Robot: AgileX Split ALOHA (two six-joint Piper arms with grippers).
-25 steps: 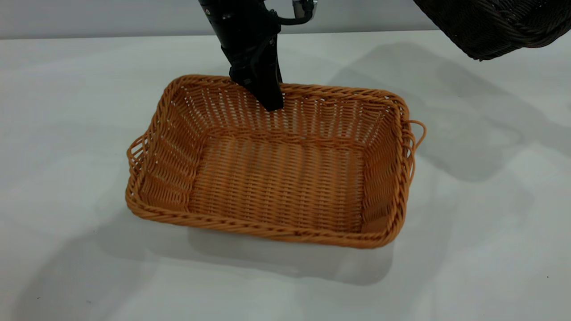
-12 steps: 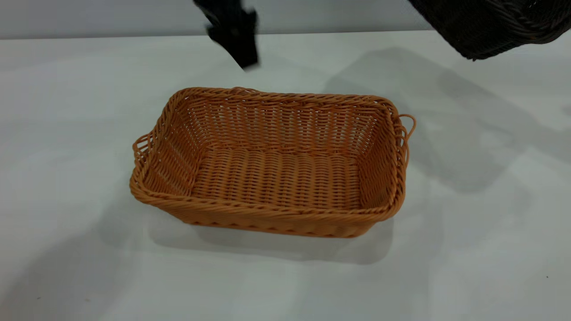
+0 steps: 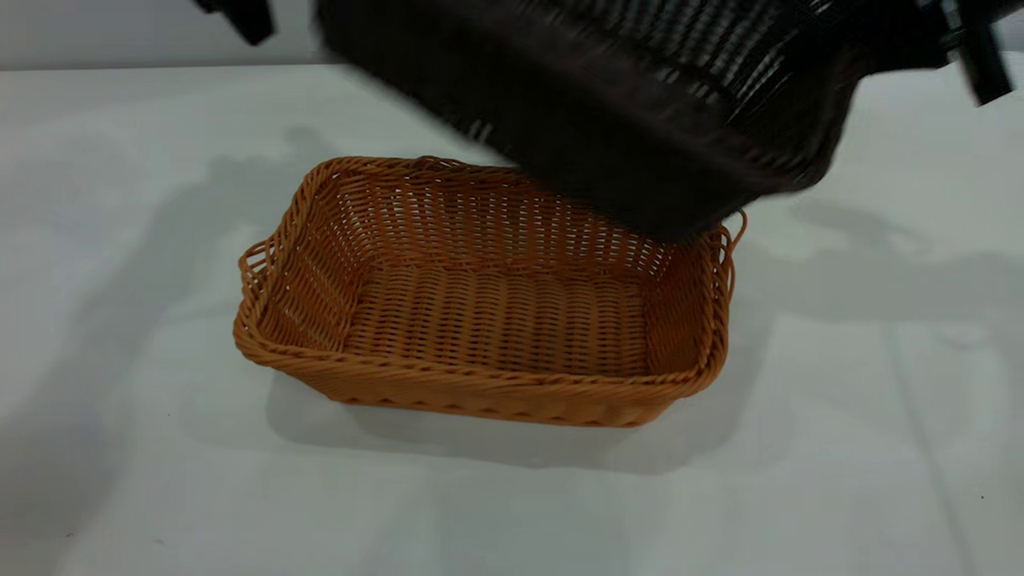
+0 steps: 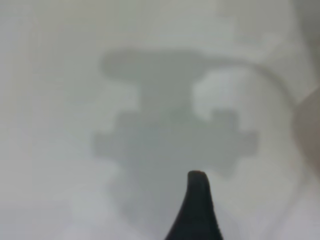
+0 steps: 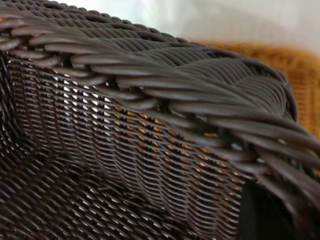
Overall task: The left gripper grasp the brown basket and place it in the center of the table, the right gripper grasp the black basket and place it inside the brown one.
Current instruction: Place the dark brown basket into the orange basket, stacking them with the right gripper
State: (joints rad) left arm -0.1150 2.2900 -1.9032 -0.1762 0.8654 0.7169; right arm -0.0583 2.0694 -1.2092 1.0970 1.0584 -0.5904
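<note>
Black basket hanging tilted above the brown basket on a pale table.

Nearest is bare, pale grey-white table, crossed by soft shadows, with no label or writing readable anywhere. The brown basket sits flat and empty at mid-table. Above its far right corner the black basket hangs tilted, clear of the table, and its braided rim fills the right wrist view. The right gripper is at that basket's right end, apparently pinching its rim. The left gripper is raised at far left, one fingertip over bare table; I cannot tell its spread. Behind runs a plain grey wall.
</note>
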